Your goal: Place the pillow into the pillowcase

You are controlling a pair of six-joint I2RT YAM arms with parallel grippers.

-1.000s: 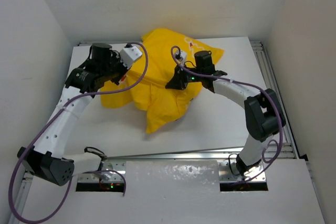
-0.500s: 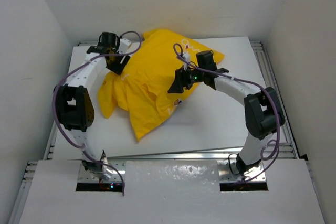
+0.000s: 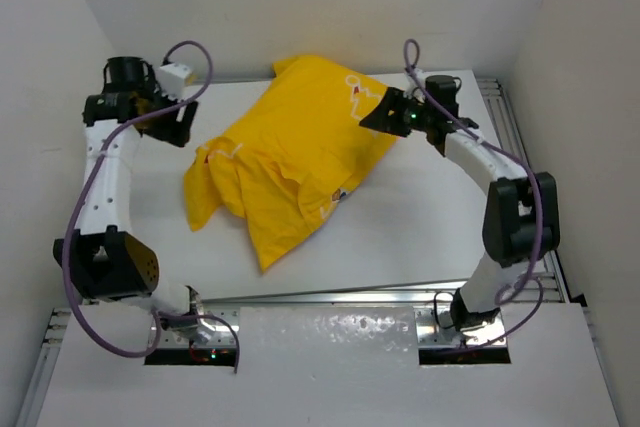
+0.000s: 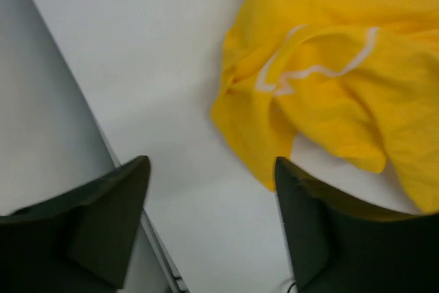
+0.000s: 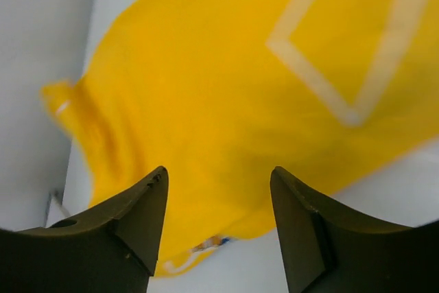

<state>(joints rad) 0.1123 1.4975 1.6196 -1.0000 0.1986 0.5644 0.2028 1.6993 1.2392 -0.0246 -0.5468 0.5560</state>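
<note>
The yellow pillowcase (image 3: 290, 157) lies crumpled and bulging across the middle of the table, one corner pointing toward the near edge. No white of the pillow shows in any view. My left gripper (image 3: 172, 125) hangs open at the far left, clear of the cloth. In the left wrist view its fingers (image 4: 211, 162) frame bare table, with the pillowcase's left corner (image 4: 329, 94) beyond them. My right gripper (image 3: 375, 115) stands open over the pillowcase's far right corner. In the right wrist view its fingers (image 5: 219, 171) have yellow cloth (image 5: 226, 87) and bare table below them and nothing between them.
The white table (image 3: 420, 227) is boxed in by white walls on three sides. A metal rail (image 3: 500, 117) runs along its right edge. The table's left edge (image 4: 103, 142) lies just beside my left fingers.
Both grippers have opened and let go of the pillowcase. The left arm swung out to the far left corner, the right arm drew back to the far right. The pillowcase has settled flatter.
</note>
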